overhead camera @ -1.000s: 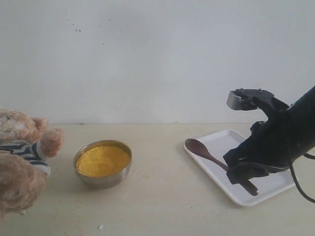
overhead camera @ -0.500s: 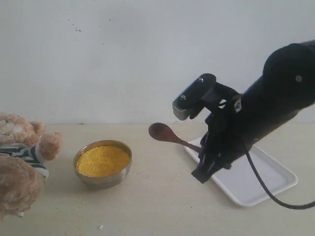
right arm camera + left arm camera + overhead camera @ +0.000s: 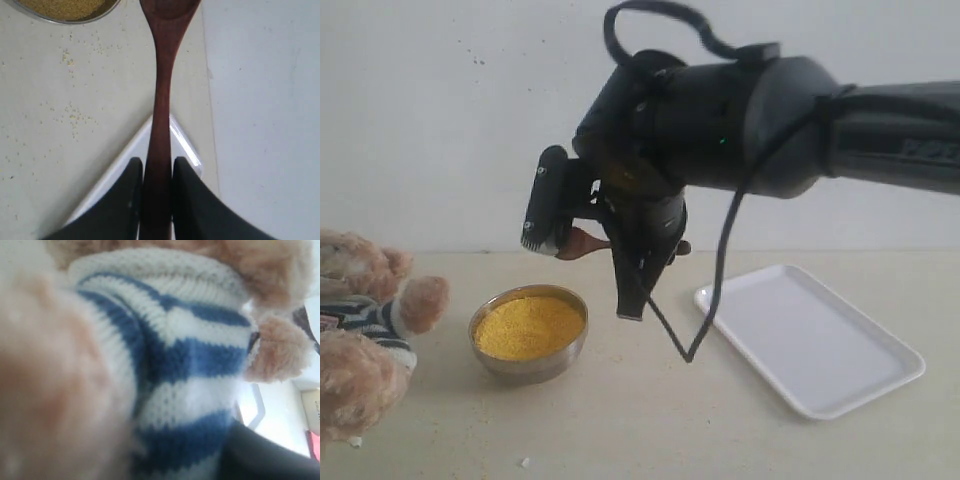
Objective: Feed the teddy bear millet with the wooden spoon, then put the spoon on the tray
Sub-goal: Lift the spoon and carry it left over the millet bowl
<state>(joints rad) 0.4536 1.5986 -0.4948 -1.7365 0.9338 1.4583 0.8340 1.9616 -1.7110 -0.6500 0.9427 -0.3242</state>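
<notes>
The wooden spoon (image 3: 162,90) is off the tray and in the air, roughly level, with its oval end pointing toward the steel bowl (image 3: 520,368) and hanging just above and beside that bowl's tray-side rim. The right gripper (image 3: 157,163) is clamped on the thin handle, far back from the oval end, with one black finger pressed to each side of the wood.

The millet (image 3: 528,327) fills the bowl nearly to the brim. The bowl stands left of the middle of the tabletop (image 3: 650,430), and loose grains lie scattered around it. The teddy bear (image 3: 360,330) is at the tabletop's left edge, near the bowl but not touching it. The white tray (image 3: 810,340) lies bare toward the right edge.

The left wrist camera shows mostly the bear's striped shirt and fur, pressed close. The left gripper's jaws stand partly open, most likely held apart by the bear.

I judge the scoop comes next. I want to bring the tip past the rim first, then dip it shallowly into the middle of the heap. A knock on the steel rim could slide the bowl or twist the spoon in such a rearward grip. A small load, levelled before lifting, should travel to the bear without shedding grain.
</notes>
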